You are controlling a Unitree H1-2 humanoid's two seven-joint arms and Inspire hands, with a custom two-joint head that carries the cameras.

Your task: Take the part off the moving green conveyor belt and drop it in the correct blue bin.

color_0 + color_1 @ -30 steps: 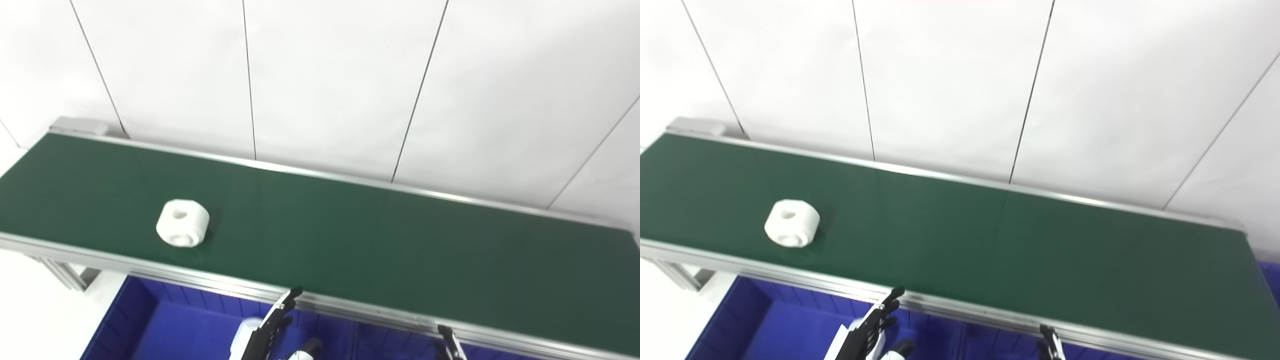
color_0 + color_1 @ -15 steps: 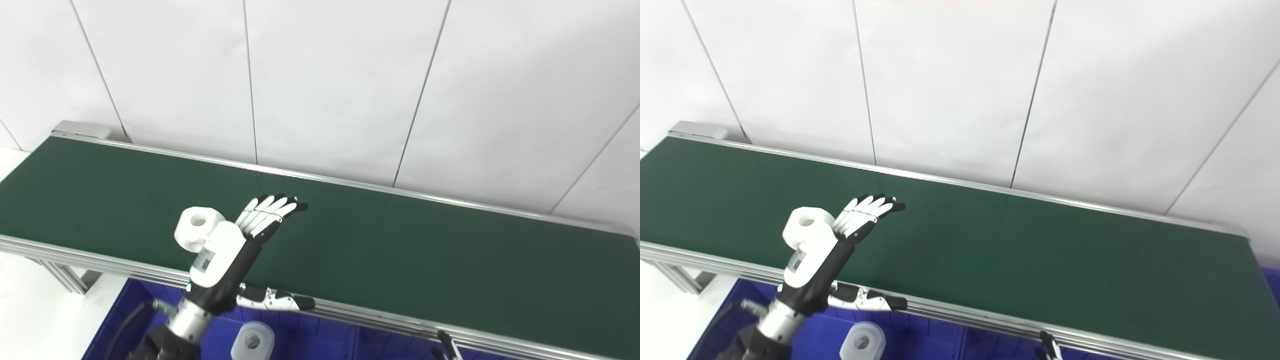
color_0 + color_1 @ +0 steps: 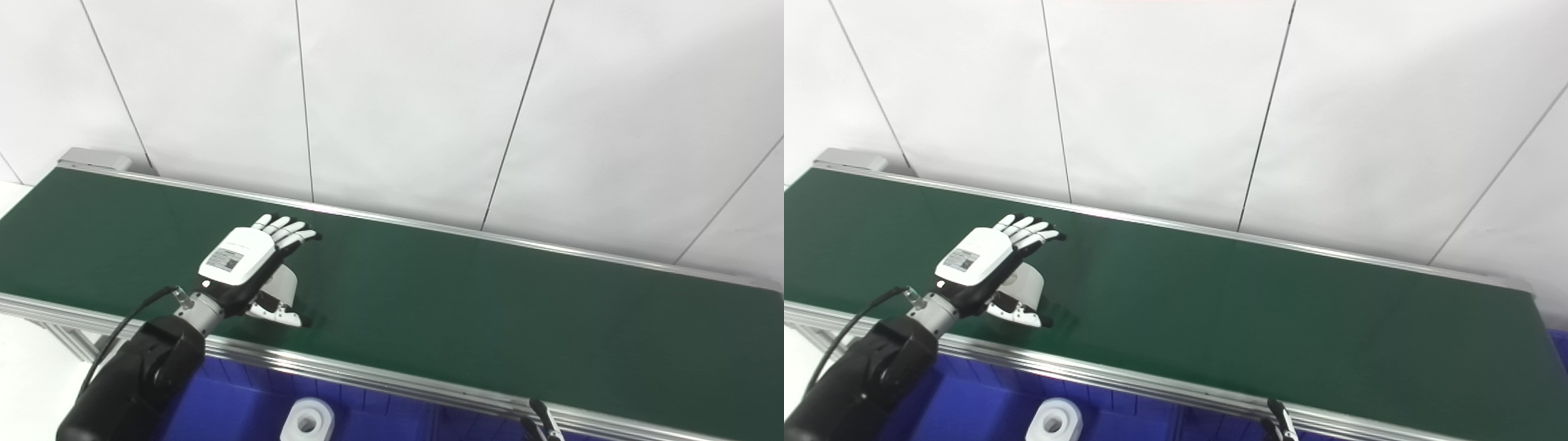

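A white round part with a hole [image 3: 285, 284] lies on the green conveyor belt [image 3: 465, 306] at its left half. My left hand [image 3: 251, 263] hovers over the part with fingers [image 3: 283, 226] stretched out and thumb low at the near side; it is open and covers most of the part, which also shows in the right eye view [image 3: 1028, 283]. Of my right hand only dark fingertips [image 3: 540, 411] show at the bottom edge, near the belt's front rail. A blue bin [image 3: 245, 407] sits below the belt.
A second white part with a hole [image 3: 311, 420] lies in the blue bin. The belt's aluminium front rail [image 3: 392, 380] runs between the belt and the bin. A white panelled wall stands behind the belt.
My left hand moved level from near the rail out over the belt onto the part. The part travelled right along the belt.
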